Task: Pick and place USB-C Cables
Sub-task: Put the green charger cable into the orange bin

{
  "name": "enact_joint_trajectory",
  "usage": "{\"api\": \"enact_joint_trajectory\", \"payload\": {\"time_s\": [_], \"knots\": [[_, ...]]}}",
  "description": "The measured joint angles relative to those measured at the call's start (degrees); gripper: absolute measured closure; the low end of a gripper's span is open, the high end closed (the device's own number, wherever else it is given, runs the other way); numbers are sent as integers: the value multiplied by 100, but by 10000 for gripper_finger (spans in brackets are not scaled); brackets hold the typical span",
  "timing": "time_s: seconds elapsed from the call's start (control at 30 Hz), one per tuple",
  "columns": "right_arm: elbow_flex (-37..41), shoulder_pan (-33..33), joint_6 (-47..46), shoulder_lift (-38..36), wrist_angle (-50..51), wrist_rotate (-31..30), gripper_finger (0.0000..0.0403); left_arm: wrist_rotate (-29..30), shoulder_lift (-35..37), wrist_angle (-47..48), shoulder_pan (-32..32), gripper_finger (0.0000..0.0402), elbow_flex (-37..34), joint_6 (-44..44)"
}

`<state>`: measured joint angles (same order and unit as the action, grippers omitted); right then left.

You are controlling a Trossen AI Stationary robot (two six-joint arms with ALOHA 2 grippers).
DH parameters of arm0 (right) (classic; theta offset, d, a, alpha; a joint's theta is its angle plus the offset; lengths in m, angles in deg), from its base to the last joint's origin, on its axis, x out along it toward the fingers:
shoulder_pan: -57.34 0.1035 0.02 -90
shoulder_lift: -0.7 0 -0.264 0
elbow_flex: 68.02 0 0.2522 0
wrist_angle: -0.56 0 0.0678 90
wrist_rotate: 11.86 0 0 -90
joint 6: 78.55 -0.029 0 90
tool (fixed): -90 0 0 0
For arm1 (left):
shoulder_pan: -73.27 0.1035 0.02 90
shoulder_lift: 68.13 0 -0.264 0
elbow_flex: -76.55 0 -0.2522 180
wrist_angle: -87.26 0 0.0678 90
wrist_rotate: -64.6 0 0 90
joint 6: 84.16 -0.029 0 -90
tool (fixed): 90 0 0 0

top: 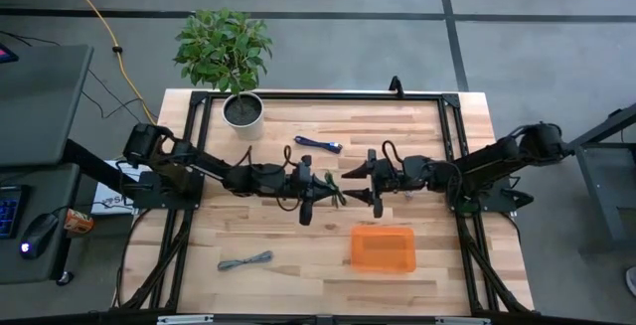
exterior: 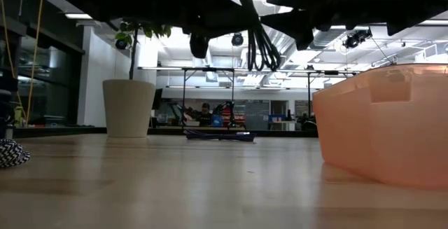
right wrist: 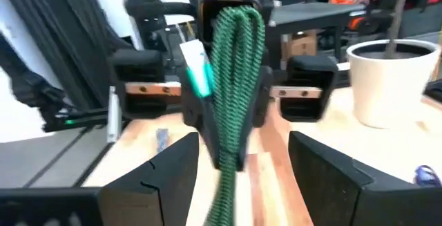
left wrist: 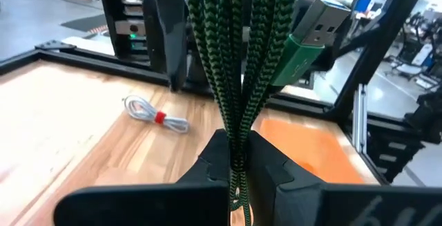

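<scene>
One grey cable [left wrist: 155,116], wrist and high views

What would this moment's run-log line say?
left gripper: shut on green cable, lifted mid-table | right gripper: open, facing it | blue cable, grey cable: on table | orange tray: empty

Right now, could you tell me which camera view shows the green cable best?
The left wrist view: the green cable fills it, pinched in the left claw, braid and plug sharp. Right wrist shows it blurred, low view only hanging loops, high view a speck.
</scene>
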<state>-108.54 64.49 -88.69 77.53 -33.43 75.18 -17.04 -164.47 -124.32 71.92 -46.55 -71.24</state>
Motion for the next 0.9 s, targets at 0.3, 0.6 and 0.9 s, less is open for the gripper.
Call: {"api": "enact_joint_trajectory", "payload": {"time_s": [0.3, 0.6, 0.9], "knots": [[-405, 80, 8, 456, 176, -68, 186, 5, -164, 537, -52, 401, 370, 41], [-646, 78, 59, 729, 51, 44, 186, 131, -148, 806, -61, 401, 382, 47], [-656, 78, 114, 722, 165, 44, 186, 133, -155, 741, -61, 401, 380, 146]]}}
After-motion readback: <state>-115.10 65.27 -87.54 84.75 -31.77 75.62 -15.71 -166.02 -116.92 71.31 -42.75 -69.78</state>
